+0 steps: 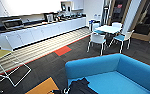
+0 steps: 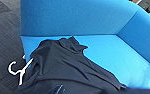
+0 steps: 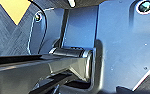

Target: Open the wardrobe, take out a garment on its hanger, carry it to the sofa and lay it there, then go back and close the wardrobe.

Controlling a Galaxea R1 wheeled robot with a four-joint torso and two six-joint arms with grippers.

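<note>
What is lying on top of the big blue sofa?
A crumpled black garment lies on the bright blue upholstered sofa seat. A thin white hanger hook pokes out over the seat's edge; its shoulders are covered by cloth.

Robot body, seen from the right wrist camera: wide dark plate [image 3: 121, 45] with a blue-tinted sheen, matte, flat; round glossy fitting [image 3: 144, 6] ringed in pale metal at one corner; a smaller round screw-like fitting [image 3: 37, 17] on a rounded lobe of the plate. Jointed bar [image 3: 28, 72], grey metallic, ending in a short polished cylindrical hinge [image 3: 71, 52]. Thin dark cable [image 3: 44, 30] curving alongside the plate's edge
</note>
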